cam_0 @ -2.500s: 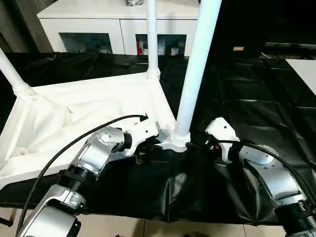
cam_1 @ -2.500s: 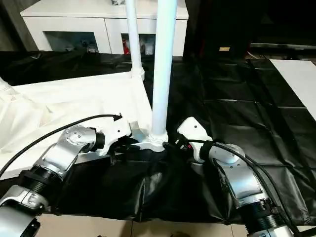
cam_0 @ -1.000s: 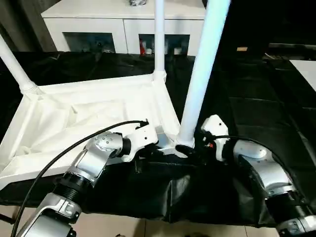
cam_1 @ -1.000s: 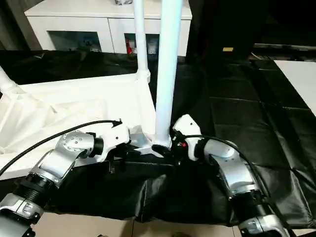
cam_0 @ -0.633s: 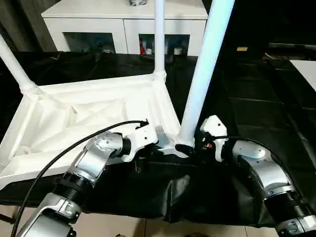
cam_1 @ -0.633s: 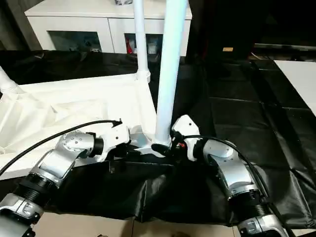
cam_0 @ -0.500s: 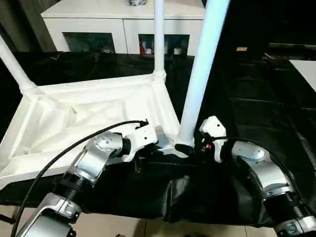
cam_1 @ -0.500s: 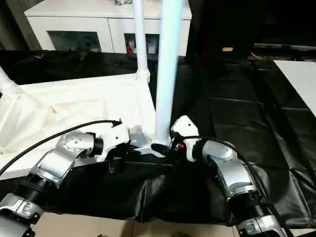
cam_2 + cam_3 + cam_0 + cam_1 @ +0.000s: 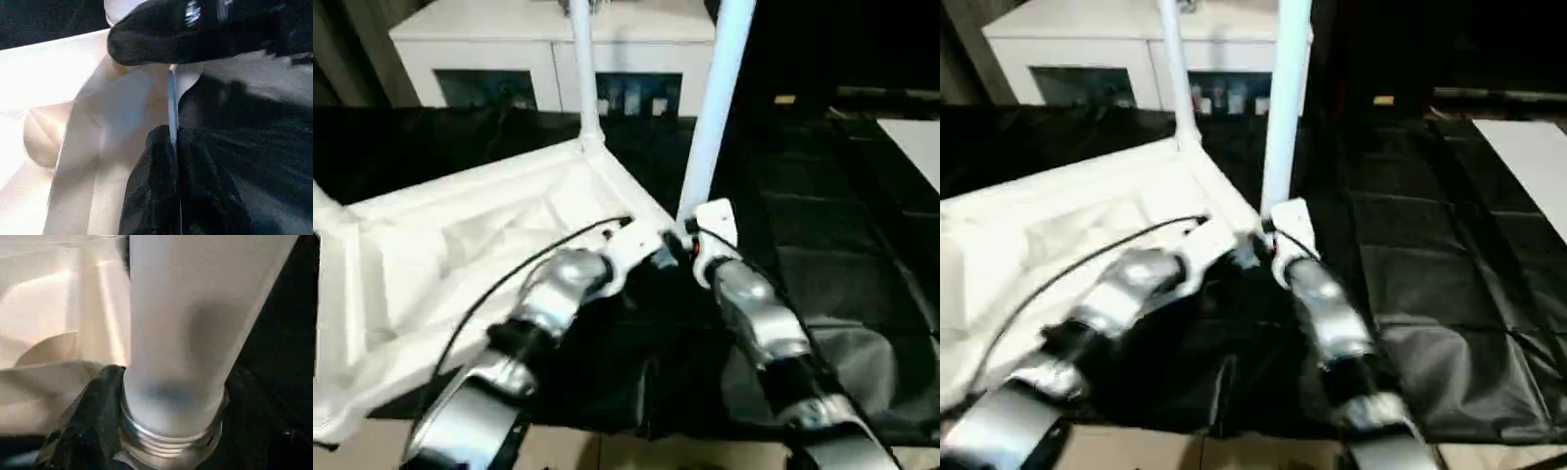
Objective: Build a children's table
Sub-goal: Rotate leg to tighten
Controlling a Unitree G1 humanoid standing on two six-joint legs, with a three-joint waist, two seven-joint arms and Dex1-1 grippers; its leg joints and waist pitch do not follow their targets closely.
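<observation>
Two silver forearms reach forward from the near edge and meet at the near right corner of the upturned children's table point(image 9: 460, 235), which lies ribbed side up on a bench draped in black sheeting point(image 9: 832, 235). The left end effector point(image 9: 168, 103) is clamped on the thin rim of the tabletop at that corner, one black finger point(image 9: 195, 29) over the edge and the other under it. The right end effector point(image 9: 677, 245) sits at the base of the nearest leg point(image 9: 710, 108); in the right wrist view a black fingertip point(image 9: 90, 416) rests beside the leg's threaded collar, but whether that end effector is gripping the leg or standing open I cannot tell.

As to progress: this near leg stands in its socket, though several threads show above the seat, so I judge it not yet screwed fully home. A second leg point(image 9: 584, 73) stands at the far right corner. On the left, only a white stub point(image 9: 328, 201) at the picture's edge hints at a third; the fourth corner is not readable. Finishing this leg, confirming the rest and turning the table over seem to remain.

Both clear legs point straight up, long axes vertical. Beyond the bench stands a white cabinet point(image 9: 480, 44) with glass fronts.
</observation>
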